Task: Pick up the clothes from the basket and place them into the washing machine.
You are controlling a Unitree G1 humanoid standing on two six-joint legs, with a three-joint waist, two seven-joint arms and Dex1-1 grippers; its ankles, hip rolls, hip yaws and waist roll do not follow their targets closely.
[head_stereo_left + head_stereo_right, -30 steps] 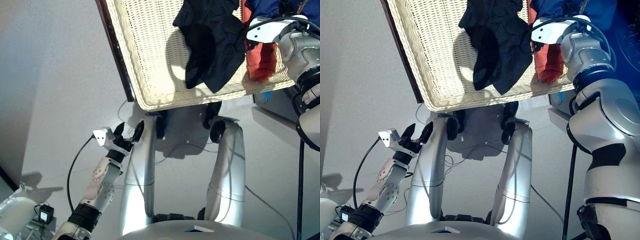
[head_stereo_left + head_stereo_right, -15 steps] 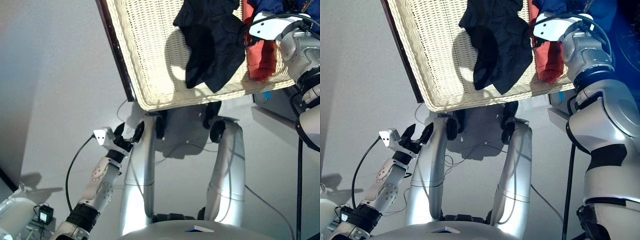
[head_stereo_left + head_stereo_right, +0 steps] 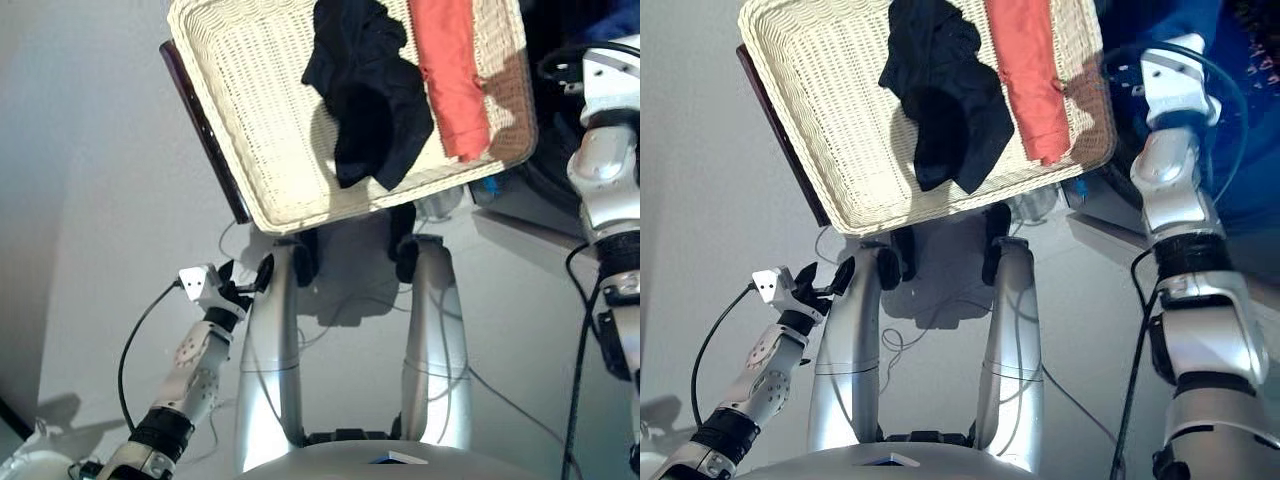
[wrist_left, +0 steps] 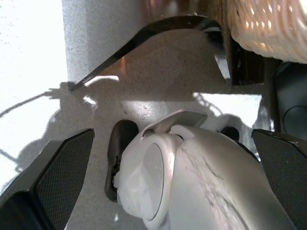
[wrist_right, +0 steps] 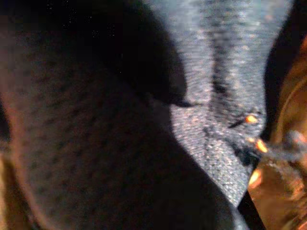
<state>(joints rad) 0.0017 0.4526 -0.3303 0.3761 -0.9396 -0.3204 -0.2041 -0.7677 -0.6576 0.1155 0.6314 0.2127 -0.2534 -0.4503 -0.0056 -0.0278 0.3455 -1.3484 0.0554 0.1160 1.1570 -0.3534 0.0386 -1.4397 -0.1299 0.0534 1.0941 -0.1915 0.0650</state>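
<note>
Near left, the left gripper (image 3: 243, 283) hangs low beside the robot's own body, fingers spread wide with nothing between them, well apart from the basket (image 3: 262, 150). Farther off, the cream wicker basket holds the black garment (image 3: 365, 100) crumpled at its middle and the coral red garment (image 3: 450, 75) lying flat just right of it, a narrow strip of bare basket showing between the two. At far right the right arm (image 3: 1170, 160) reaches up toward a patch of navy blue cloth (image 3: 1160, 20); the right wrist view is filled with dark knit fabric (image 5: 144, 120), so whether those fingers are open or closed cannot be told.
</note>
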